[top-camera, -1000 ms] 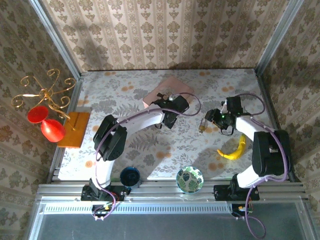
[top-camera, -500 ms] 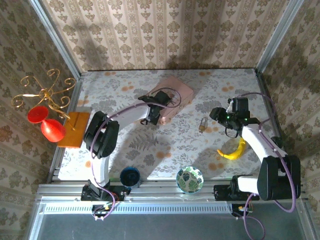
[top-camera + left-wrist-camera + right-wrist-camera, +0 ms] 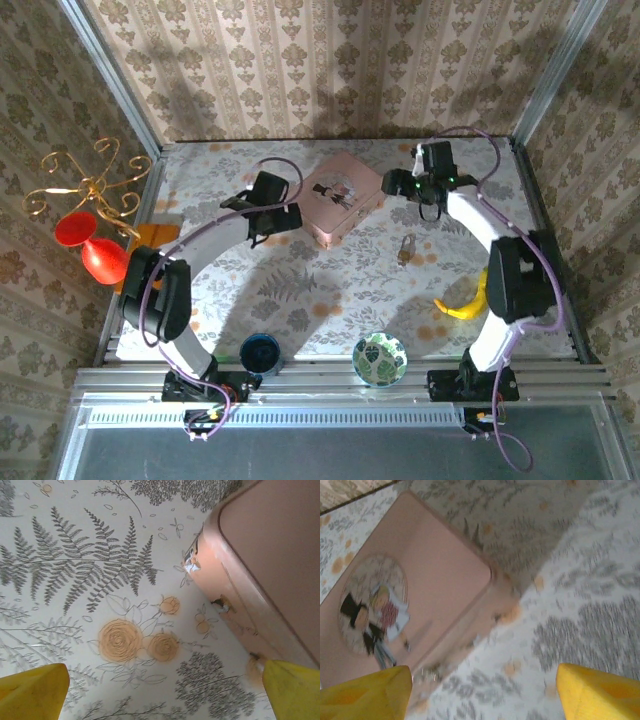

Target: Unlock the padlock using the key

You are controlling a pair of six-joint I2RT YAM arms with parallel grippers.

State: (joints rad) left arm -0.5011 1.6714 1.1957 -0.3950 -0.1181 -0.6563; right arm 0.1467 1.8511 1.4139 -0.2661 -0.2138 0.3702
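1. The tiny brass-and-silver metal padlock point(image 3: 405, 248) lies on the floral-patterned worktop point(image 3: 230, 165). It is to the right of the flat pink rectangular box point(image 3: 340, 200) and apart from it. A yellow banana point(image 3: 468, 300) lies further right, nearer the arm bases.
2. Left end effector point(image 3: 162, 695): the yellow fingers point(image 3: 32, 692) stand wide apart with nothing between them. It sits over bare worktop just beside a side wall of the pink box, on the box's left in the top view.
3. Right end effector point(image 3: 482, 695): wide apart and empty. It is near the far right corner of the pink box. The wrist view is blurred, but a round picture shows on the lid.
4. Both end effectors are well apart from the padlock.
5. Near edge of the worktop: a dark blue bowl point(image 3: 262, 352) and a green patterned bowl point(image 3: 380, 358).
6. Left margin: a gold wire rack point(image 3: 85, 185) with one red vase point(image 3: 105, 262).
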